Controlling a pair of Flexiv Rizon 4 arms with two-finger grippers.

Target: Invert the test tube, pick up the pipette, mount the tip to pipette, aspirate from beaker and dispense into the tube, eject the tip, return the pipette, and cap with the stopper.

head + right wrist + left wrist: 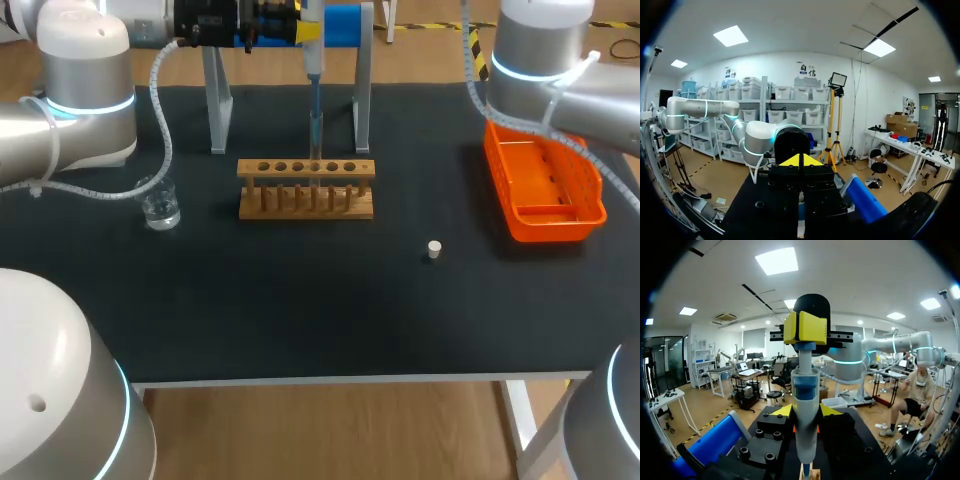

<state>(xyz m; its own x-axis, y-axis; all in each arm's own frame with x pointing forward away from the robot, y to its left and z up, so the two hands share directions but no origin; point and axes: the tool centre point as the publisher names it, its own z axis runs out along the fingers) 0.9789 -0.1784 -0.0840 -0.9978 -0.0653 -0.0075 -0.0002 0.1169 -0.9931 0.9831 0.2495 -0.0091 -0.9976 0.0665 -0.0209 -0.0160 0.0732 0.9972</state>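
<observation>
My left gripper (pixel 300 28) is shut on the pipette (pixel 312 62) and holds it upright above the wooden rack (pixel 305 188). The pipette's tip (pixel 315 130) points down into a test tube (pixel 315 152) standing in a middle hole of the rack. In the left wrist view the pipette (pixel 805 405) stands between the yellow fingertips (pixel 782 411) of my left gripper (pixel 805 411). A beaker (pixel 160 205) with clear liquid sits left of the rack. The white stopper (pixel 433 249) lies on the mat to the rack's right. My right gripper (pixel 800 161) is shut and holds nothing; the head view hides it.
An orange tray (pixel 545 185) stands at the right side of the table. The pipette stand (pixel 362 80), with white legs and a blue top, rises just behind the rack. The black mat (pixel 300 300) covers the table.
</observation>
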